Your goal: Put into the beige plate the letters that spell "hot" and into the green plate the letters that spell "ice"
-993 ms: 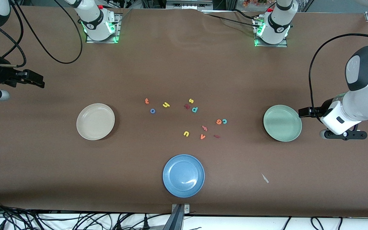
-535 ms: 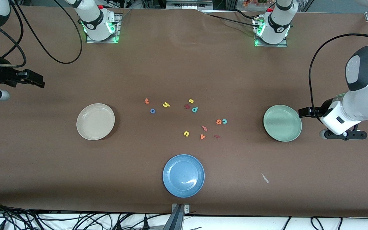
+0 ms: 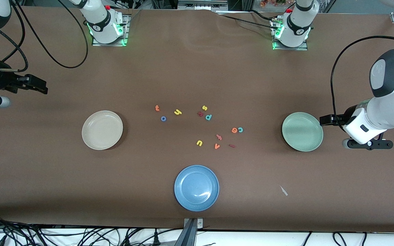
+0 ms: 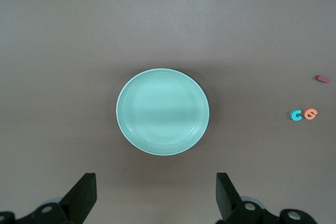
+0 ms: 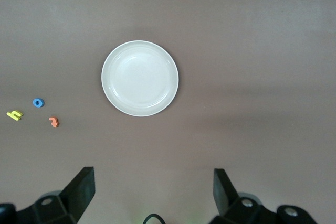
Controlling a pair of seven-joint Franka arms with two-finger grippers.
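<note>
The orange t (image 3: 157, 108), blue o (image 3: 163, 118) and yellow h (image 3: 178, 112) lie together mid-table, toward the beige plate (image 3: 102, 130). The orange e (image 3: 234, 130) and teal c (image 3: 240, 129) touch side by side, with the dark red i (image 3: 232, 146) nearer the front camera. All three lie toward the green plate (image 3: 302, 131). Both plates hold nothing. My left gripper (image 4: 155, 198) hangs open and empty above the table beside the green plate (image 4: 163, 111). At the right arm's end, my right gripper (image 5: 154, 195) hangs open and empty, off from the beige plate (image 5: 140, 78). Both arms wait.
A blue plate (image 3: 196, 187) sits near the front edge. Spare letters lie among the others: yellow s (image 3: 204, 108), teal p (image 3: 208, 117), yellow u (image 3: 199, 143), orange v (image 3: 217, 146), a dark red one (image 3: 200, 114) and a pinkish one (image 3: 219, 137). A small pale scrap (image 3: 284, 191) lies nearer the front camera than the green plate.
</note>
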